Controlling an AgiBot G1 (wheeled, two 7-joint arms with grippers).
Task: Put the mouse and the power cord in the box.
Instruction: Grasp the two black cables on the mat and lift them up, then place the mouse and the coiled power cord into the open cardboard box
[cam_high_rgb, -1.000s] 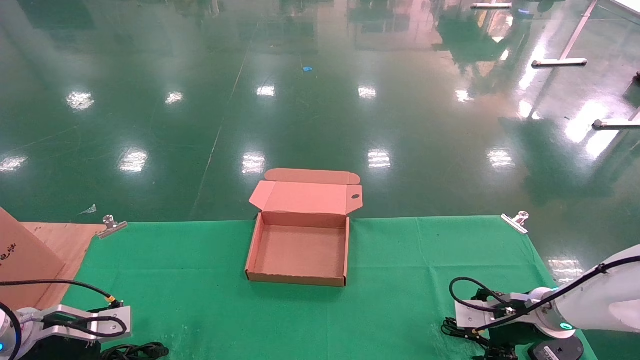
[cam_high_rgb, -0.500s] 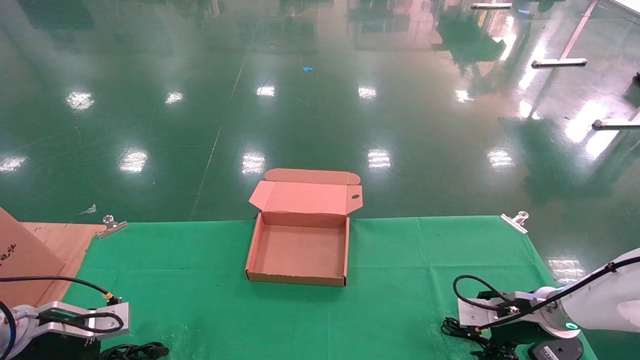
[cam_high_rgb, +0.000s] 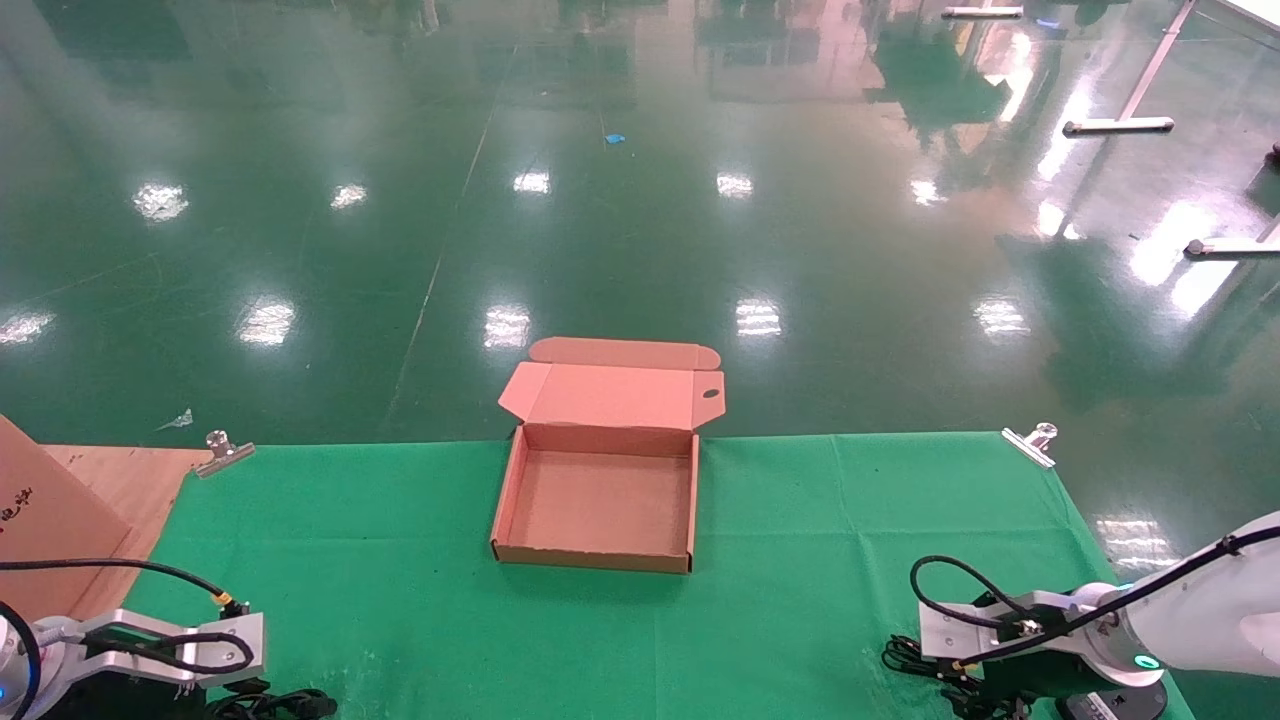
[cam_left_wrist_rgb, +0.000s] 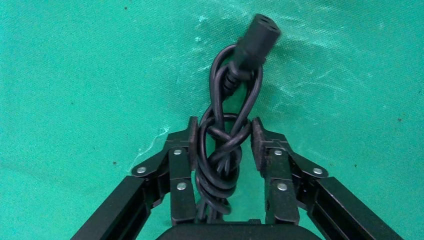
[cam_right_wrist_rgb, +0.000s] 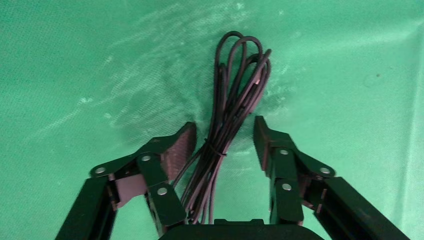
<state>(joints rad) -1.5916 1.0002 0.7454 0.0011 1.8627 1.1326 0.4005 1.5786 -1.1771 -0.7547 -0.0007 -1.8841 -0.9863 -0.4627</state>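
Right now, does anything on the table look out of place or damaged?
Nothing stands out. The box sits open and empty, undamaged. The power cord lies bundled between the left gripper fingers; the mouse's thin cable between the right gripper's.

In your left wrist view, the left gripper sits low over the green cloth, with its two black fingers spread to either side of the power cord. The cord lies as a twisted bundle of thick black cable running lengthwise between the jaws, and both pads stand just beside or against its loops; you cannot tell from this view whether they press on it. One chunky black plug end projects beyond the fingertips and rests on the cloth. The cloth shows light creases and pale scuff marks around the bundle. The lower loops of the cord pass under the gripper body.
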